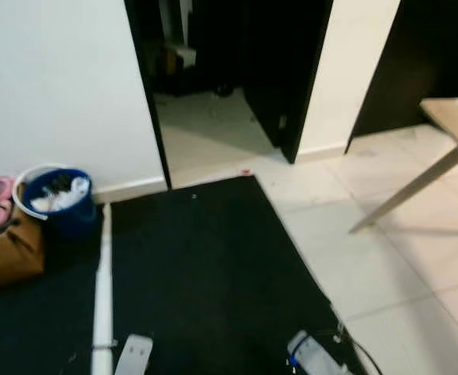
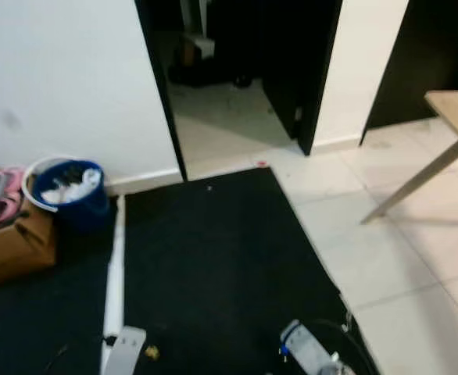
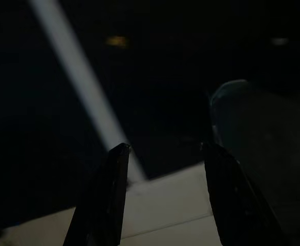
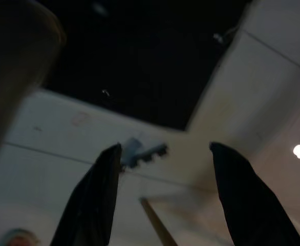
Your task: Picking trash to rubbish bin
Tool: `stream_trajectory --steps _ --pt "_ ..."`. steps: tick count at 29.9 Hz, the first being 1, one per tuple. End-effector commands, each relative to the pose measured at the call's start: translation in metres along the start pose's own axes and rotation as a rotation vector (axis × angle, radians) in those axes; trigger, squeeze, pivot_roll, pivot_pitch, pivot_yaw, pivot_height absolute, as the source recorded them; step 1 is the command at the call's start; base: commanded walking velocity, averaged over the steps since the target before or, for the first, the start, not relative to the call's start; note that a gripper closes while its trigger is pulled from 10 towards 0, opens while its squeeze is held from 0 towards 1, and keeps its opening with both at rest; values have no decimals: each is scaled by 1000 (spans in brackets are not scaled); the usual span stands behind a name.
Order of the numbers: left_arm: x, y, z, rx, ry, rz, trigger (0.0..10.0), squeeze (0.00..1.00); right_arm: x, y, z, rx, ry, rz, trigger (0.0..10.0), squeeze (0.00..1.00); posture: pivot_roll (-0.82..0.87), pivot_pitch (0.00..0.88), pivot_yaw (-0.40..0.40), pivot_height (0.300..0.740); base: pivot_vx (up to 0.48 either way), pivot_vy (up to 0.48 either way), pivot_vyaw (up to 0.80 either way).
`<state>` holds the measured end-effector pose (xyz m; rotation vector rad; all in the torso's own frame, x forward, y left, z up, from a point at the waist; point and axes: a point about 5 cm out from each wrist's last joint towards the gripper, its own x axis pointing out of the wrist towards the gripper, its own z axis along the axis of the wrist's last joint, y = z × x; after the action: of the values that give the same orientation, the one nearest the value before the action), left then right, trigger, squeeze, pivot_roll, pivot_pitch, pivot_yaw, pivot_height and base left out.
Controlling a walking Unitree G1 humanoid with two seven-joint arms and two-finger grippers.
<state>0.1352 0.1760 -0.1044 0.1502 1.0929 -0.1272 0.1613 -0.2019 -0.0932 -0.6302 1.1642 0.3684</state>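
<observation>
Carpet point(image 1: 205, 273), black and broad, takes up most of the floor ahead, with pale tiles point(image 1: 401, 258) to the robot's right and a white wall point(image 1: 57, 86) beyond it on the left. An open doorway point(image 1: 213, 86) leads into a darker room past the carpet's far edge. A wooden table point(image 1: 456, 125) with one slanted leg reaches in from the right. A long white strip point(image 1: 102, 281) lies along the carpet toward the wall. At the wall on the left stands the blue rubbish bin point(image 1: 61, 199), already holding white crumpled waste, and just beside it a brown cardboard box point(image 1: 8, 250) with pink items on top. So part of the job looks done, and what is left appears to be small: a little yellowish scrap point(image 2: 152, 353) lies on the carpet near the bottom edge of the right eye view, well apart from the bin, and it seems the likeliest remaining piece, though it is too small to identify. The left gripper point(image 3: 163, 154) hangs low over the dark carpet, fingers spread and holding nothing. The right gripper point(image 4: 163, 154) hangs likewise, fingers spread apart and empty, over the tile beside the carpet's corner.
</observation>
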Motion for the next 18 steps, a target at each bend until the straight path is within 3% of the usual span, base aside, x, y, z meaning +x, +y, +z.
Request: stream_trajectory --steps 1,11,18 --pt "-1 -6 -9 4 41 -24 10000 0 0 4 -3 -1 11 12 10000 0 1 14 17 740 0 -472 0" --pt "0 -7 -8 0 40 -24 10000 0 0 1 -3 -8 14 -5 10000 0 -2 12 14 740 0 -459 0" --pt "0 -8 -8 -7 40 -21 10000 0 0 1 -4 -16 26 -14 10000 0 -13 4 9 740 0 -86 0"
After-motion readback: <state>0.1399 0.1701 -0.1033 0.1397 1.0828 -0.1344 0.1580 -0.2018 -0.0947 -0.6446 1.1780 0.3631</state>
